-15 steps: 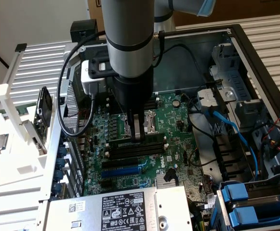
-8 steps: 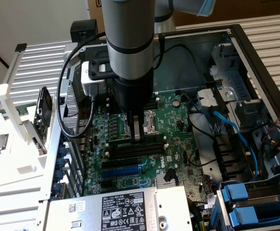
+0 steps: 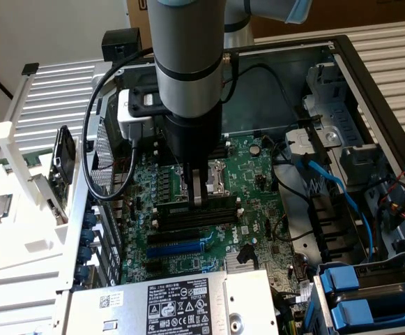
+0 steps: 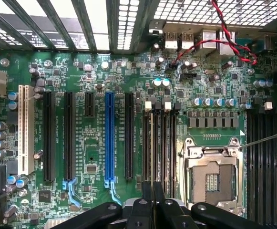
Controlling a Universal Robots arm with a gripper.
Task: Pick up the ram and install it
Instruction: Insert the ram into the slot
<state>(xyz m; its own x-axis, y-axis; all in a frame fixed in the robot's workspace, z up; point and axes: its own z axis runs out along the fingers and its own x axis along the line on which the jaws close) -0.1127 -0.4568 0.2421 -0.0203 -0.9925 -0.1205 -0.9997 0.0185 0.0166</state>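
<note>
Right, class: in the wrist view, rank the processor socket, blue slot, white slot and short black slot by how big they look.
Largest: processor socket, by area.
Next: blue slot and white slot; they look much alike in length, so I won't rank one over the other.
Smallest: short black slot.

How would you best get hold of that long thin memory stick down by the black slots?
Take the ram by the middle of its top long edge, from straight above, the pincer pressing its two flat faces. It stands on edge along a memory slot, so the bottom edge and both ends likely need to stay free.
</note>
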